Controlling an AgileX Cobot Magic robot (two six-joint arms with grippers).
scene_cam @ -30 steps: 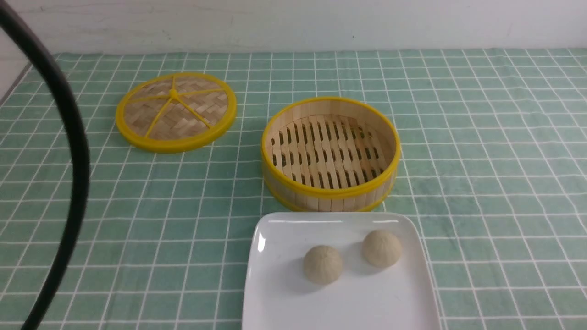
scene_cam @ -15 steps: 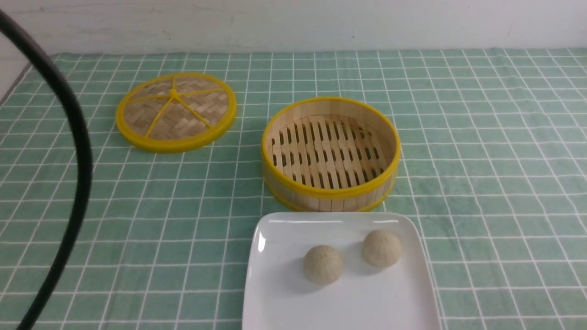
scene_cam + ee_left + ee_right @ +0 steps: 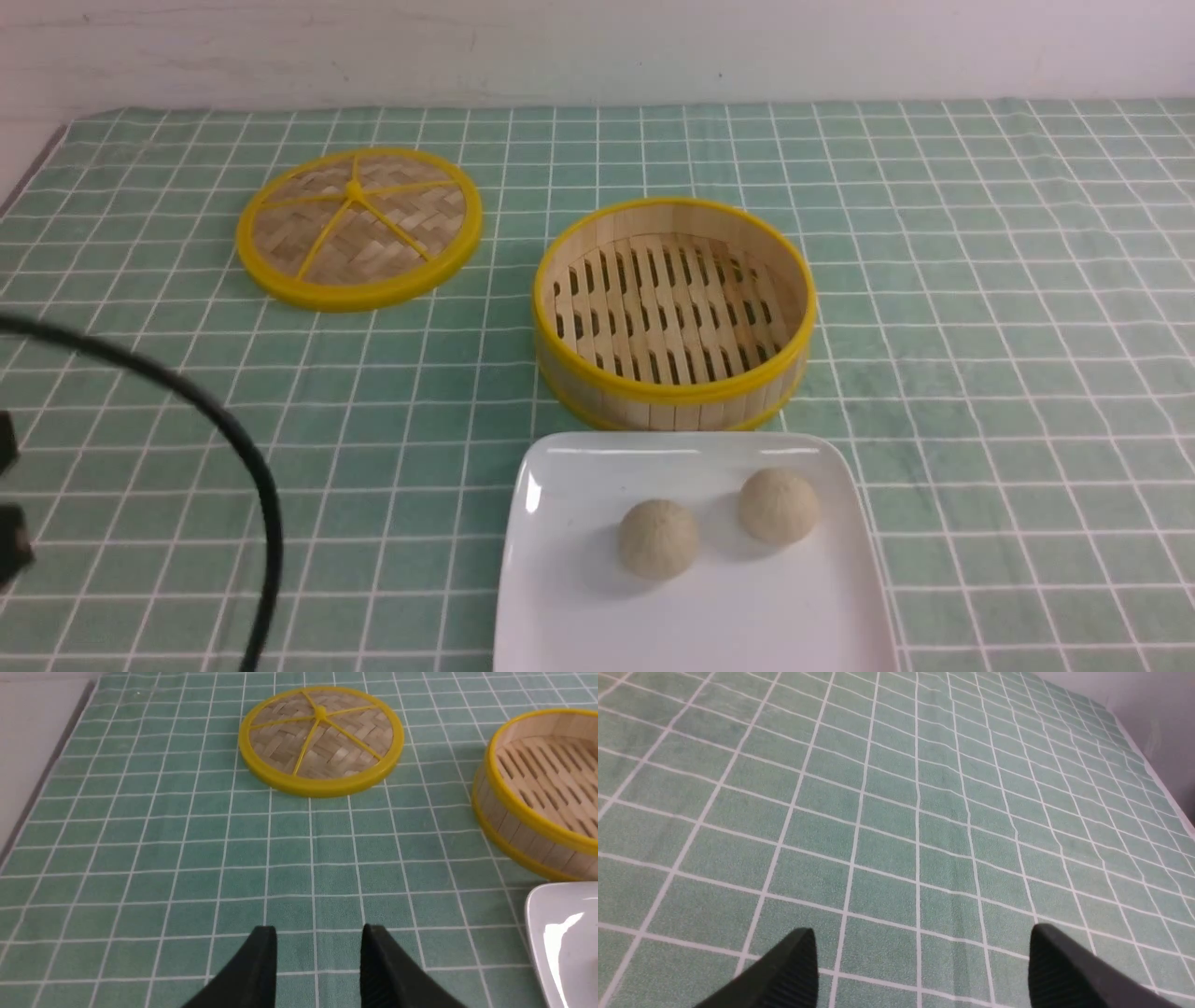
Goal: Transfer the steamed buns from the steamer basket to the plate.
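Wall: plain white wall (image 3: 597, 47) behind the table, faintly scuffed.
Table cover: green tablecloth (image 3: 980, 280) with a white grid, lying flat with slight ripples.
Left margin: the cloth's dark edge (image 3: 33, 168), with a pale surface (image 3: 32, 742) beyond it.
Light: even, with soft shadows.

A table under a mint-green cloth with white grid lines (image 3: 980, 280) carries a flat round woven bamboo lid (image 3: 358, 227) at far left, a round yellow-rimmed bamboo steamer basket (image 3: 672, 397) mid-table, and a glossy white rounded-square plate (image 3: 747, 616) just on its near side.
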